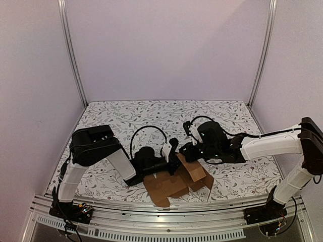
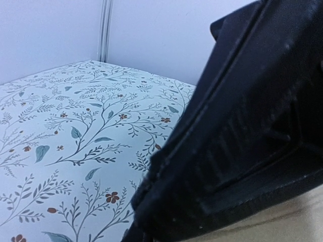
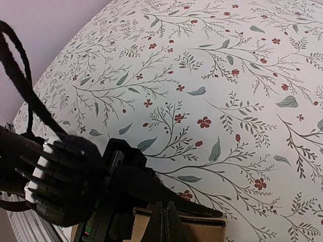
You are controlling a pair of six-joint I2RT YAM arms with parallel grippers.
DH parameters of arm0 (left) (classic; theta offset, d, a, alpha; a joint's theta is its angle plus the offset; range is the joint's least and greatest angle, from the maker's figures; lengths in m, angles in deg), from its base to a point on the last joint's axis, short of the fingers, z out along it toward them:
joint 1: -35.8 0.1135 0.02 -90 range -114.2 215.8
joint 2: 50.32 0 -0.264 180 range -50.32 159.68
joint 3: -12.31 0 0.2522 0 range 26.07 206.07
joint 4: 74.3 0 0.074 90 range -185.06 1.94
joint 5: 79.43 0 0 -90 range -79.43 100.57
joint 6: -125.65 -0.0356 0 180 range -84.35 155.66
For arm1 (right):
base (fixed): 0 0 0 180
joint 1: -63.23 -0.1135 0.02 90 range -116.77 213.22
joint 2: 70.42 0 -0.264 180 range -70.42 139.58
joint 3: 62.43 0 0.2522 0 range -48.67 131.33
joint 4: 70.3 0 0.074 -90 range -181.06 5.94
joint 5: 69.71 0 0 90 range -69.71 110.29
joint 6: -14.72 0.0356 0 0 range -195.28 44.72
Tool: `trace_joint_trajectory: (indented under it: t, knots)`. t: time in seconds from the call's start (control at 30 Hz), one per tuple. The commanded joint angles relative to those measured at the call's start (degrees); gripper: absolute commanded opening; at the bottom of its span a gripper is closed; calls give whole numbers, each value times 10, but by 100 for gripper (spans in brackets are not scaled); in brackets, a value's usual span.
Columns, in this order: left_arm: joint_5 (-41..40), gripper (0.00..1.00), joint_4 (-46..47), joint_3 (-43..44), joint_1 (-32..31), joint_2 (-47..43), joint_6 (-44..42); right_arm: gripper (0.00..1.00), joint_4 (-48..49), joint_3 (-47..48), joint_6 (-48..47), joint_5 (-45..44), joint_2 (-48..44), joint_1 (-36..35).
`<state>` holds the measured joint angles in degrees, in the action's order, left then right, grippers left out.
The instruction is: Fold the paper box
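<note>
Two grippers meet at one raised flap of the paper box [image 1: 171,186], which lies mostly flat at the near edge of the table [image 1: 126,121]. Left gripper [image 1: 172,149] sits against the flap's left side, probably bracing it; can't tell its jaw gap. Right gripper [image 3: 164,224] has its jaws closed tight, tips at the flap edge, likely pushing the fold.

Far tabletop [image 1: 166,113] free; paper box [image 1: 172,185] nearside.
</note>
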<state>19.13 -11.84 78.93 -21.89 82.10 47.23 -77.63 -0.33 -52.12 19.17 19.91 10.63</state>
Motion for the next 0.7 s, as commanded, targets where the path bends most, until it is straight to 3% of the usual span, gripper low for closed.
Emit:
trace_joint_trajectory:
  t: [0.0,0.37,0.53,0.67]
  knots:
    - [14,1,59,14,-1,16,-14,0,-19,-15,1,5,-7,1]
    - [-4,0,58,-1,-2,4,-38,0,-17,-17,4,5,-9,0]
    - [-10,19,57,-14,-3,-8,-54,0,-17,-19,7,5,-10,1]
    - [-13,25,55,-24,-5,-12,-64,0,-16,-20,8,4,-10,1]
